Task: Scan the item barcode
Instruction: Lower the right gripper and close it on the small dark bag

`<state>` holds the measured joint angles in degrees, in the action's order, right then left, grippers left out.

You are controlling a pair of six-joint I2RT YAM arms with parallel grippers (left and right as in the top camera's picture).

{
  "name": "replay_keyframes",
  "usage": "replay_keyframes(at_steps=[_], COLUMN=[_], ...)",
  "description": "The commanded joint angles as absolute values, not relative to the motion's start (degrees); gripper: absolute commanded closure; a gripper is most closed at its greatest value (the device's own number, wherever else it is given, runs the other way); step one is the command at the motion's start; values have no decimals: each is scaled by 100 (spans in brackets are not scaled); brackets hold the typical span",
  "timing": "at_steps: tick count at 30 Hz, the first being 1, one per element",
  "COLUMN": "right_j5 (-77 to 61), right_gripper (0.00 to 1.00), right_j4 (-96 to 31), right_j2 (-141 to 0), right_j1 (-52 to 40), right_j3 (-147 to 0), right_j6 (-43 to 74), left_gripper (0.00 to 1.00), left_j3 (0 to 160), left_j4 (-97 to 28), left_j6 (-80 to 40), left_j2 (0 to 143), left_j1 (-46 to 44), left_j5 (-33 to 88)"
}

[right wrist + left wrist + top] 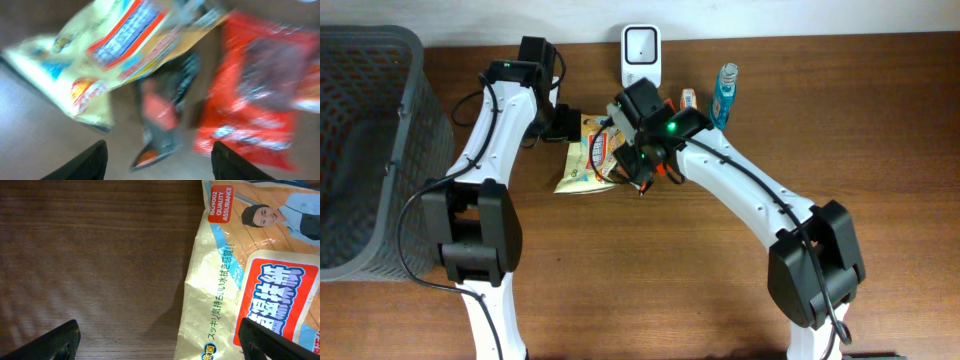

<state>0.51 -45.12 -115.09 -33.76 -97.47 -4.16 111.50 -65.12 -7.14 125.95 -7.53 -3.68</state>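
Note:
A yellow packet (pixel 578 165) with Japanese print lies flat on the table; no barcode shows on it. My left gripper (pixel 568 126) hovers open at its far left corner. In the left wrist view the yellow packet (pixel 250 280) fills the right side, and the left gripper (pixel 160 347) straddles its edge, one fingertip (pixel 265 340) over it. My right gripper (pixel 638 160) is open above the packets' right end. The blurred right wrist view shows the yellow packet (pixel 115 50), a small dark packet (pixel 162 120) and a red packet (pixel 255 100) below the right gripper (pixel 157 167). The white scanner (pixel 641 55) stands at the back.
A grey mesh basket (pixel 365 150) fills the left side of the table. A blue bottle (pixel 724 92) and a small orange item (pixel 689 98) stand right of the scanner. Both arms meet over the packets at the table's middle back.

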Motion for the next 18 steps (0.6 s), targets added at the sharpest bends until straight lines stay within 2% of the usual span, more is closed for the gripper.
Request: replay_keyframes(at_steps=[1,9,13,18], right_j5=[657,-307,-336,-589], right_gripper=[35,36,53,56], right_j4=[-4147,-4143,-4226,-4237], right_j2=[-11419,-11911,-12245,-12429], right_j1=[-3262,-3212,-3212,-3212], right_j3=[-9848,-9754,-9749,-9749], right_j6=[-685,-1201,-1201,-1199], left_gripper=[1,1,1,1], left_j3=[11240,11240,11240,11240], left_j4=[-6514,-6514,-6514,-6514], left_j6=[-683,-683,-683,-683], left_j2=[12621,12621,12621,12621], left_j1=[-733,-733,-733,-733], left_j5=[-414,-414,-414,-414])
